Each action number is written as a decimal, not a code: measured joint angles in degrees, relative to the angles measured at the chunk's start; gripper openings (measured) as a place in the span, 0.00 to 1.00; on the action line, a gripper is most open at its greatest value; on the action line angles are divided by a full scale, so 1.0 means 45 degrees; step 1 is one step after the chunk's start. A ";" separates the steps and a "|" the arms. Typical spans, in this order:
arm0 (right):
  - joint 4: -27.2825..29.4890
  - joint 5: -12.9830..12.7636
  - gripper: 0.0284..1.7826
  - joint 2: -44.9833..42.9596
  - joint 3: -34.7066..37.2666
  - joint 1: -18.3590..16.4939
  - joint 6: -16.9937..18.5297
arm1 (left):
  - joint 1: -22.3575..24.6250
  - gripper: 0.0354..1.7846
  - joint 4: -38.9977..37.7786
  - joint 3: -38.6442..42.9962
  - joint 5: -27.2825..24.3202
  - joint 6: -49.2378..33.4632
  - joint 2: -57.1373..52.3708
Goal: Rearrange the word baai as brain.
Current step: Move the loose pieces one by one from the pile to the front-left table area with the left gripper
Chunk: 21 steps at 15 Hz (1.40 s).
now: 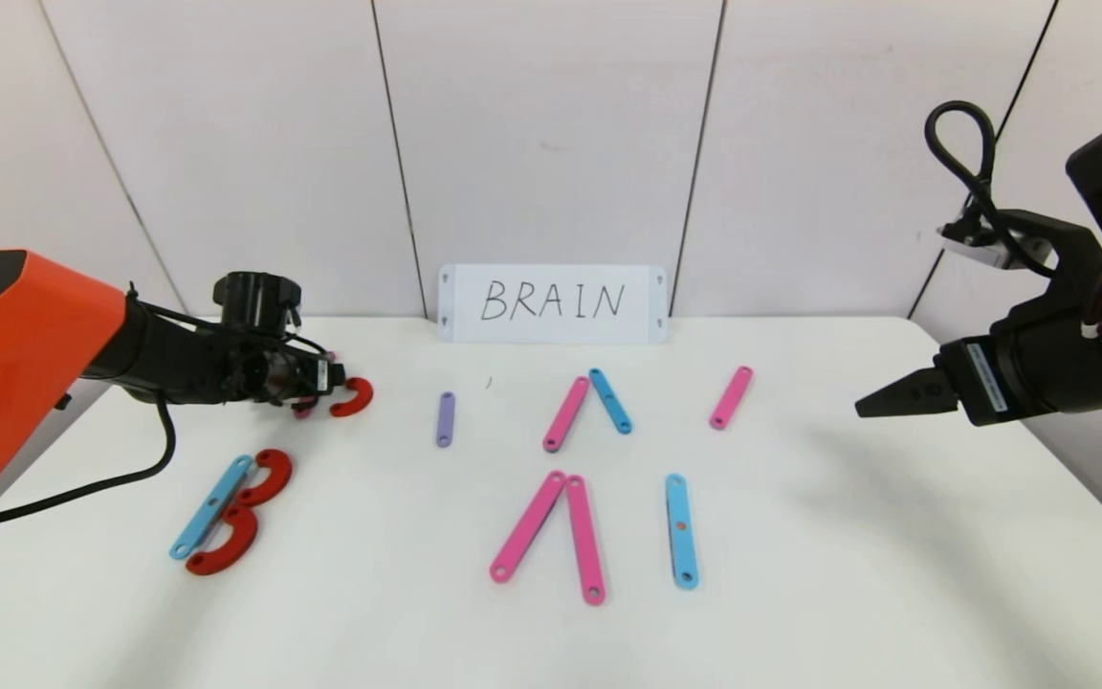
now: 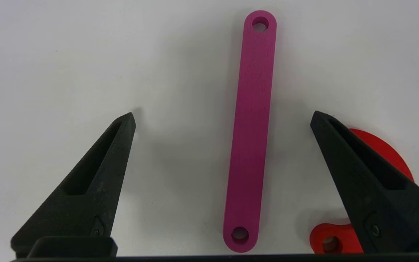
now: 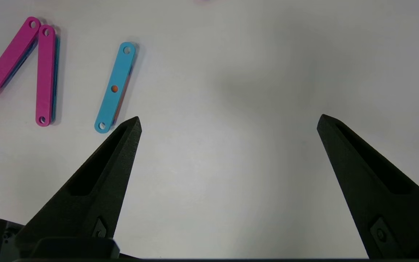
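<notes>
— What is lying nearest on the table point(image 1: 800, 593)?
— The letters point(image 1: 551, 478): a blue strip point(image 1: 211, 506) with two red curves point(image 1: 247, 512), then pink strips point(image 1: 561, 531) leaning together.
— And the left gripper point(image 2: 223, 118)?
— It is hovering farther back, fingers spread wide around a pink strip point(image 2: 249, 134), gripping nothing.
— The right gripper point(image 3: 229, 122)?
— It is hanging spread apart, empty. The card point(image 1: 552, 303) is standing farthest back.

Surface finish – plastics, mostly matt

Pink strip point(image 2: 249, 145): matt plastic, faint fine grain. Left gripper fingers point(image 2: 96, 182): black, rough-textured plastic. Table point(image 1: 848, 574): smooth white – slight sheen.
</notes>
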 joint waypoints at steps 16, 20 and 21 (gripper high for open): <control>-0.0024 0.0008 0.95 -0.0005 0.0092 0.0089 -0.0030 | 0.0054 0.94 -0.0014 -0.0073 -0.0867 -0.0352 -0.0081; -0.0024 0.0008 0.95 -0.0019 0.0098 0.0103 -0.0035 | 0.0054 0.94 -0.0008 -0.0111 -0.0875 -0.0352 -0.0027; -0.0024 0.0000 0.95 -0.0019 0.0098 0.0103 -0.0035 | 0.0049 0.94 -0.0057 -0.0122 -0.0867 -0.0347 0.0011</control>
